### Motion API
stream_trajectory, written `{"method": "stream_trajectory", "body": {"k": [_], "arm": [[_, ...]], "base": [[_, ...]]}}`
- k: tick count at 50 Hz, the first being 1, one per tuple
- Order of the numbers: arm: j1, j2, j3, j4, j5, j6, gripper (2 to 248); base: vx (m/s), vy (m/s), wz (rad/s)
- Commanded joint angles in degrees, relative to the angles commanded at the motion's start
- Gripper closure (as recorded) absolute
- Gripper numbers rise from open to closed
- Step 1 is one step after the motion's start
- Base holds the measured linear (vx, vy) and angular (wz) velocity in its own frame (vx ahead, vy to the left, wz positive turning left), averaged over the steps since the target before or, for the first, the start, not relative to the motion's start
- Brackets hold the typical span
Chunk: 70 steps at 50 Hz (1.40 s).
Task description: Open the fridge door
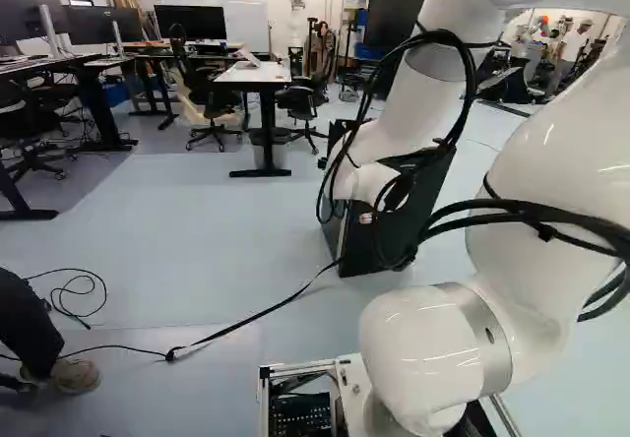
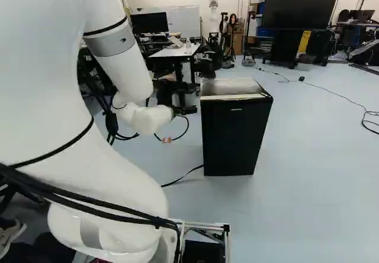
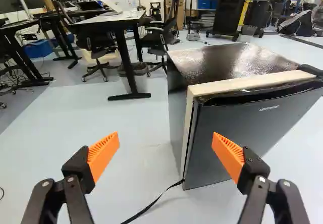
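Fridge (image 2: 233,135), small, black and box-shaped, stands upright on smooth pale floor (image 2: 314,186) ahead of the arm, long axis vertical. Its flat dark door (image 3: 242,138) is closed, facing back toward the base, hiding the inside. Near it, the black gripper (image 2: 190,110) with ribbed orange pads (image 3: 103,156) holds its two fingers wide apart.

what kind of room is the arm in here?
Looks like a robotics lab or shared tech workspace: desks with monitors and office chairs, a mini fridge standing alone on open floor by the arm, and what seems to be another robot at the back.
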Motion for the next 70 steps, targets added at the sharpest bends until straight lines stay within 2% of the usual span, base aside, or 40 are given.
{"method": "stream_trajectory", "body": {"k": [23,44,70], "arm": [[2.27,-3.21,-3.32,7.16,0.0,0.0,3],[5.2,-4.91,-5.13,14.46,0.18,0.0,3],[8.36,-7.87,-8.36,23.79,3.01,0.0,3]], "base": [[0.0,0.0,0.0],[0.0,0.0,0.0],[0.0,0.0,0.0]]}}
